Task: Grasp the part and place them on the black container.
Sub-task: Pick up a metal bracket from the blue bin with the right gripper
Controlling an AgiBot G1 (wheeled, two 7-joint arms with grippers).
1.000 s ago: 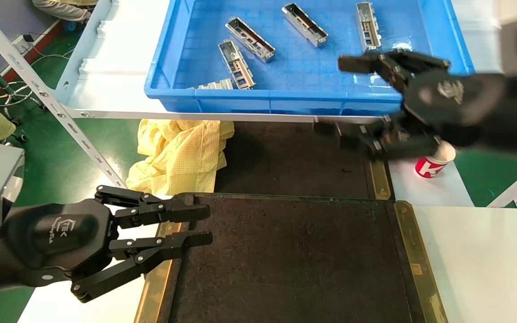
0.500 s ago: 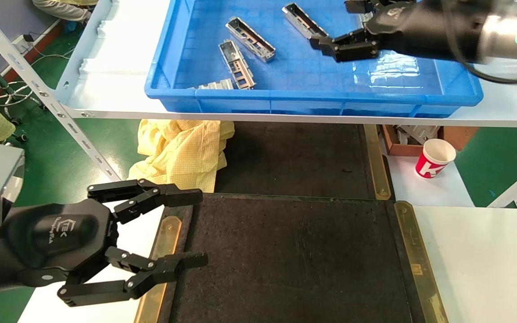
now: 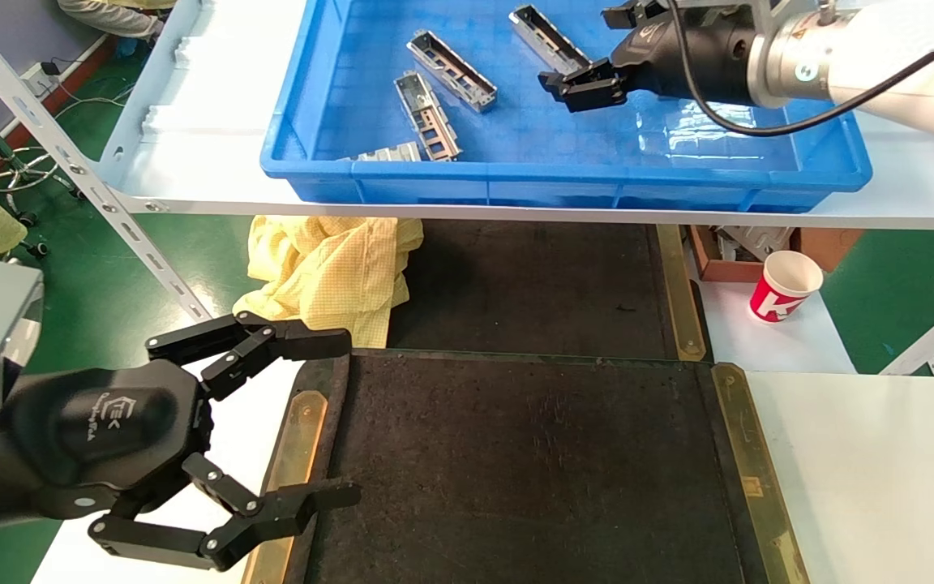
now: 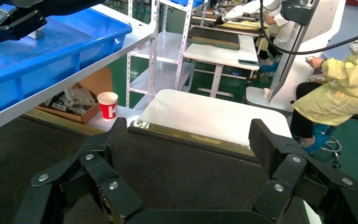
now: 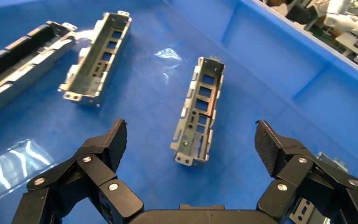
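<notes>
Green workshop floor, white table (image 3: 880, 454) at lower right, metal shelf (image 3: 191, 174) across the upper frame carrying a blue bin (image 3: 564, 174).

Right hand (image 3: 597, 61): upper right of the head view, arm reaching in over the bin, fingers spread wide, holding nothing.

Left hand (image 3: 337, 422): lower left, fingers spread wide over the left edge of the black container (image 3: 516, 470), empty.

The part (image 5: 199, 109): silvery metal channel with rectangular cut-outs, lying flat on the bin floor between the right hand's fingertips (image 5: 115, 140), untouched. Others alike lie nearby (image 3: 428, 115); two more show at the upper left of the right wrist view.

Black container: matte black floor, brass strips along both sides, bare.

Left wrist view only: seated workers in yellow gowns (image 4: 342, 86). Head view: red-and-white paper cup (image 3: 785, 285), yellow cloth (image 3: 329, 276).
</notes>
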